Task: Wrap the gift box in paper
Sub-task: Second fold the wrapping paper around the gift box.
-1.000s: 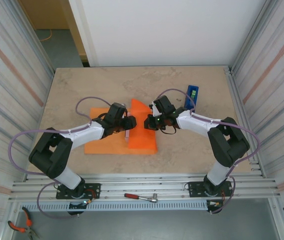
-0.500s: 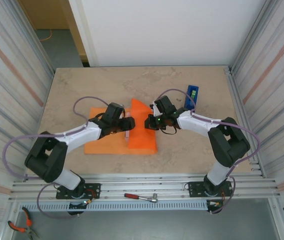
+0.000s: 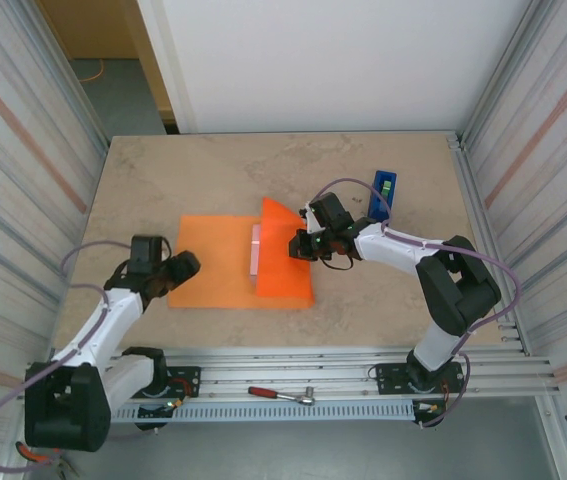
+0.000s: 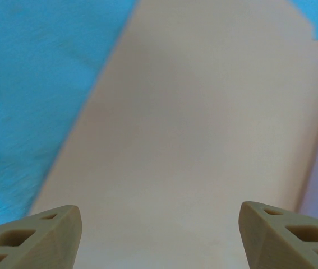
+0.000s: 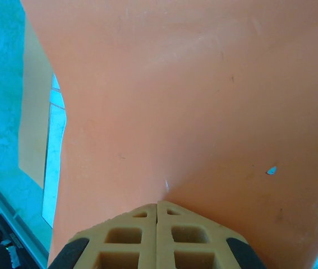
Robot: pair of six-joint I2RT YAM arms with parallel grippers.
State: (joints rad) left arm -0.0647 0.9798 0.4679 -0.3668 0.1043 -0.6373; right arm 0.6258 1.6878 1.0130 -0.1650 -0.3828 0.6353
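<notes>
Left end effector (image 4: 159, 238): the fingers (image 4: 35, 232) were found spread wide, and nothing was held between them.
Left end effector, position: it was recorded at the left margin of the paper (image 4: 203, 112), with the flat sheet lying beneath the gap. Contact with the sheet could not be determined.
Right end effector (image 5: 157, 212): the fingers were found pressed together tip to tip. The paper was pinched at the tips, and faint creases were seen fanning out from that spot.
Right end effector, position: in the top view it was placed against the right face of the raised flap, about midway along it.
Paper: bright orange. The left portion was laid flat on the worktop (image 3: 213, 170). The right portion was folded up and leaned leftward, with a pointed corner at its far end.
Gift box (image 3: 255, 250): pale pink. A narrow strip was exposed between the flat portion and the raised flap, near the middle of the worktop. The remainder was covered by the flap.
Tape dispenser (image 3: 384, 192): blue. It was noted on the worktop just beyond the right end effector, apart from the paper.
Near rail: a red-handled hand tool (image 3: 281, 395) was observed lying between the two arm bases.
Near-left corner: orange-handled pliers (image 3: 38, 455) were observed below the rail.
</notes>
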